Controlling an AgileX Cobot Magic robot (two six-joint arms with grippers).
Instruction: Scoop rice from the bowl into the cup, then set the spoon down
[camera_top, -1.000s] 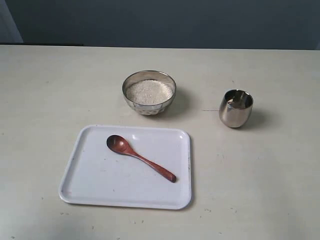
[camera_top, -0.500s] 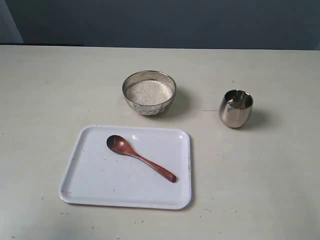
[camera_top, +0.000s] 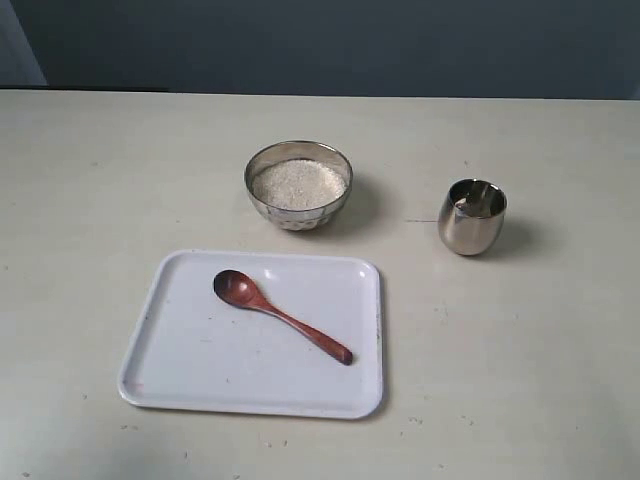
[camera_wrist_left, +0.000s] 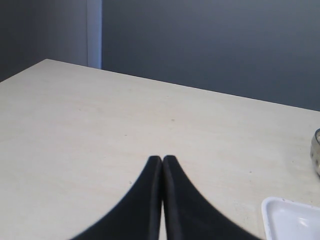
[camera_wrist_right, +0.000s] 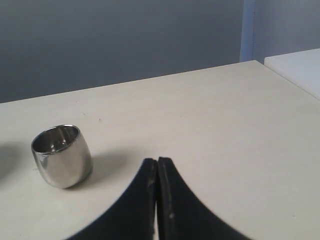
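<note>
I can read no text, label, brand, number or sign in any of my three views. In the exterior view the bowl (camera_top: 298, 214) at the upper middle, the cup (camera_top: 470, 232) at the right, the white tray (camera_top: 200, 372) in the lower left part and the spoon (camera_top: 285, 318) lying on it all show plain surfaces, with nothing written that I can make out.

Exterior: high, facing down on my desk (camera_top: 520, 380).
Left wrist: low behind my left gripper (camera_wrist_left: 162, 159); tray (camera_wrist_left: 292, 220) corner shared.
Right wrist: low, near; cup (camera_wrist_right: 61, 155) shared.
</note>
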